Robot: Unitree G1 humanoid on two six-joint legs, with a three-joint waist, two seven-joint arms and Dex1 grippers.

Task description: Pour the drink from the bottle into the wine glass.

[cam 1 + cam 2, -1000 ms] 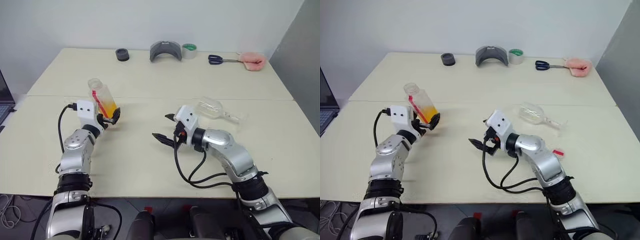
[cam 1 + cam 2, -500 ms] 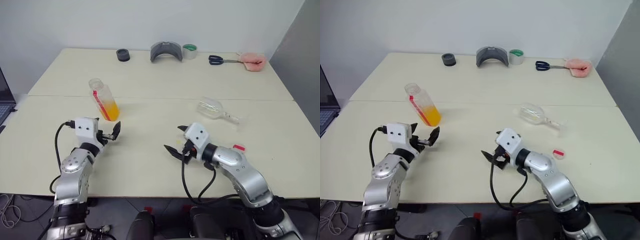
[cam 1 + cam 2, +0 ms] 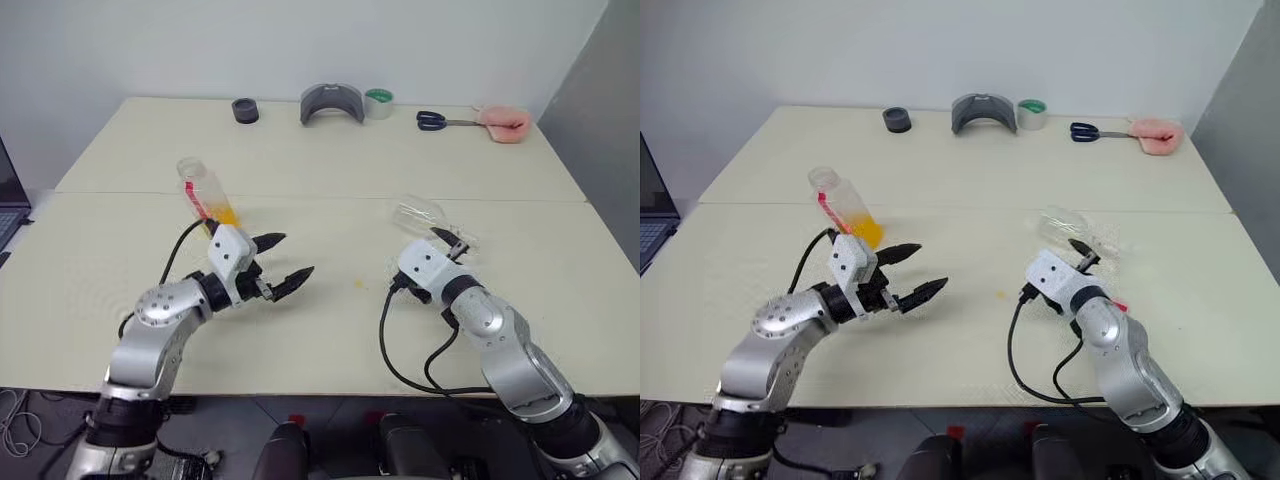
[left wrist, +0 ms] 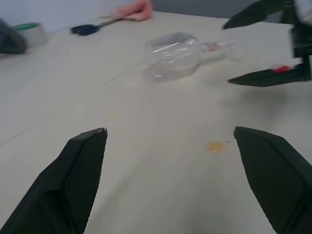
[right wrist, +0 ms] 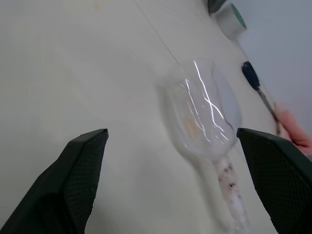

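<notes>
The bottle [image 3: 203, 190] stands uncapped on the table's left half, with the orange drink [image 3: 222, 213] in its lower part. My left gripper [image 3: 291, 255] is open just right of it and nearer to me, pointing right, holding nothing. The wine glass [image 3: 420, 212] lies on its side at the right, its stem [image 5: 228, 187] pointing away from the bottle. My right gripper [image 3: 452, 243] is open just in front of the glass bowl [image 5: 202, 112], with the glass beyond its fingertips and nothing between them. The glass [image 4: 173, 53] also lies ahead of my left fingers.
A small orange drop [image 3: 360, 284] marks the table between the grippers. A red-and-white cap [image 3: 1119, 305] lies by my right forearm. Along the far edge sit a black ring [image 3: 244, 109], a grey curved piece [image 3: 331, 101], a tape roll [image 3: 378, 102], scissors [image 3: 432, 119] and a pink object [image 3: 505, 121].
My left gripper has drawn back from the bottle's base and swung right, leaving the bottle standing. My right gripper has moved right and turned toward the lying glass.
</notes>
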